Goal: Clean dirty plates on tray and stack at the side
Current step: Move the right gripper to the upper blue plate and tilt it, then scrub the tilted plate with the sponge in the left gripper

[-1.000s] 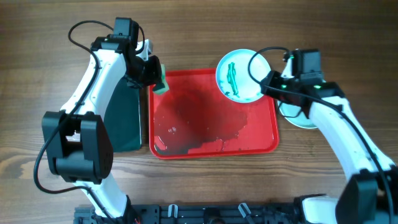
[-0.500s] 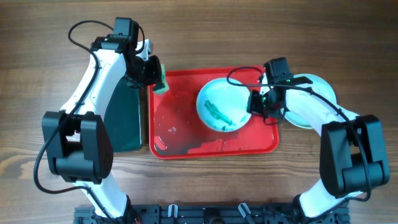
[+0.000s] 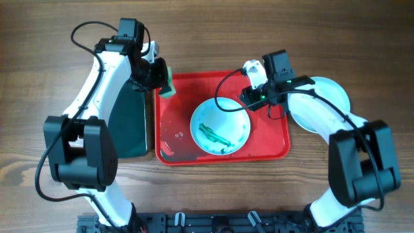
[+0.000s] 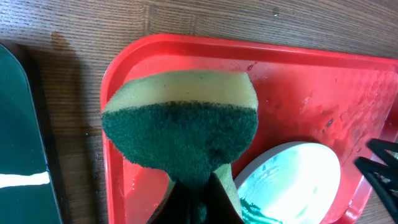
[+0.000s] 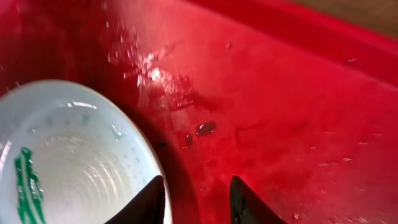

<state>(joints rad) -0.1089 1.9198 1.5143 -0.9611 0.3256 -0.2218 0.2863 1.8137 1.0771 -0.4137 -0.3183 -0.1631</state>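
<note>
Poised at a green-smeared plate (image 3: 220, 127) on the red tray (image 3: 268, 139).
Clamps a yellow-and-green sponge (image 4: 180, 124) in the left gripper (image 4: 199, 196) at the tray corner nearest the dark tray (image 3: 129, 123). Holds the right gripper (image 5: 196, 199) low over wet red plastic, fingers apart, just beside the rim of the pale plate lying flat mid-tray.

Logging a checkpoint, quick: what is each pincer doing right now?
Left pincer: closed on the sponge.
Right pincer: open, nothing between its fingers, beside the plate.
</note>
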